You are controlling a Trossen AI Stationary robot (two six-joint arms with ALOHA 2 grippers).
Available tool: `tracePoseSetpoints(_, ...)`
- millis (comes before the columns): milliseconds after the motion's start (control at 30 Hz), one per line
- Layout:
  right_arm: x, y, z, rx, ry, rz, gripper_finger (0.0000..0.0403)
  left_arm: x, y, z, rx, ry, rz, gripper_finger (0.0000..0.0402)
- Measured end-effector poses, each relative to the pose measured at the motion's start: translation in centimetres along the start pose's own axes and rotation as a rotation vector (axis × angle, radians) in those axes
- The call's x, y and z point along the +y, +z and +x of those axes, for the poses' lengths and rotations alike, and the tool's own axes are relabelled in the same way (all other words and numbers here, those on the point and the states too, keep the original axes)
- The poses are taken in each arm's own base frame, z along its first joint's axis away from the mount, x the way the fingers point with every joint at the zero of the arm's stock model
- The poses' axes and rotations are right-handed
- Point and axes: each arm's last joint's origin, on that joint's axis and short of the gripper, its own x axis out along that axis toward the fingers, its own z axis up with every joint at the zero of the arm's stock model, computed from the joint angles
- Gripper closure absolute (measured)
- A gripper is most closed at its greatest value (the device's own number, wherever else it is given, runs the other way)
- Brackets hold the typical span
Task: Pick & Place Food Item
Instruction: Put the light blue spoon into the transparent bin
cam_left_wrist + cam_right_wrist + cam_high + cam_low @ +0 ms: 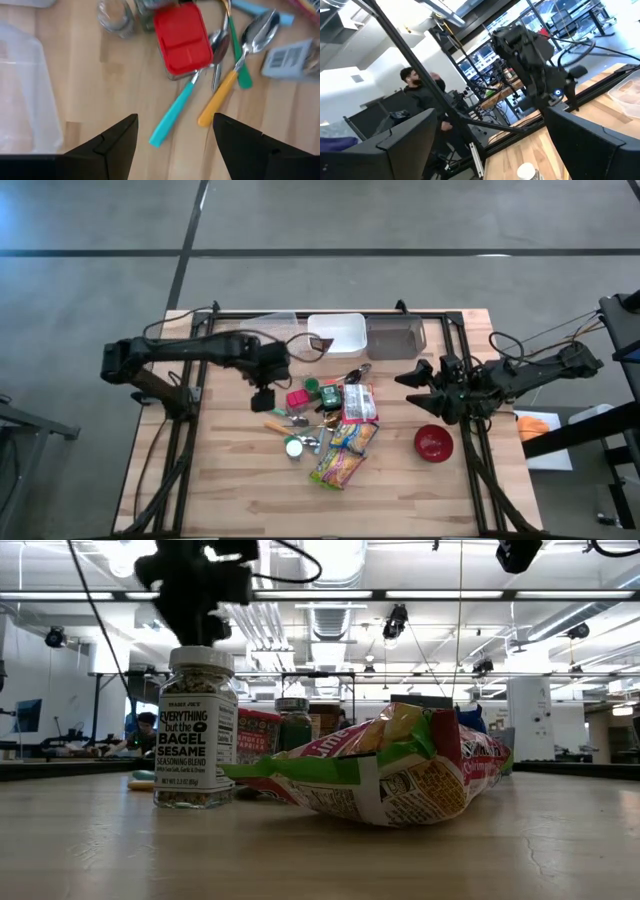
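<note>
Light wood-plank table [240, 490], smooth, with a black metal frame along the edges. At the far edge sit a clear plastic tub [268, 323], a white rectangular tub [337, 332] and a grey metal-looking tub [396, 337]. A glossy red bowl [433, 443] stands alone near the right side.

Food items are piled mid-table: crinkly foil snack bags [344, 452], shiny and creased, printed red, green and yellow; the nearest bag [400, 780] lies flat and puffed in the low view. Glass seasoning jar [196, 730] stands upright just beside it, white label, speckled contents, cap on. A red-lidded square container [182, 36] lies beside spoons: one with a teal plastic handle [172, 116], one with an orange handle [216, 100], and one with a green handle, bowls metal and shiny. Small clear glass [115, 17] near the red lid.

Left gripper [263, 398] hovers over bare wood just left of the pile, fingers [112, 145] spread, nothing between them. Right gripper [412, 378] is held at the table's right side, away from the pile, fingers [395, 145] spread wide, empty. A person [420, 100] in dark clothing is in the room behind.
</note>
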Motion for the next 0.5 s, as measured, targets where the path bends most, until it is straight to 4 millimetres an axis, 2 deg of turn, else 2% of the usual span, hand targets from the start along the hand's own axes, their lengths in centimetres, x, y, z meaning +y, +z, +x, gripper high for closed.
tracePoseSetpoints(267,0.0,0.0,0.0,0.0,0.001,0.015,0.0037,-0.8,-4.0,5.3,-0.005,0.086,0.106,0.014)
tracePoseSetpoints(500,0.0,0.0,0.0,0.002,0.0,0.06,0.0037,-0.7,-4.8,7.8,-0.068,0.114,0.179,0.014)
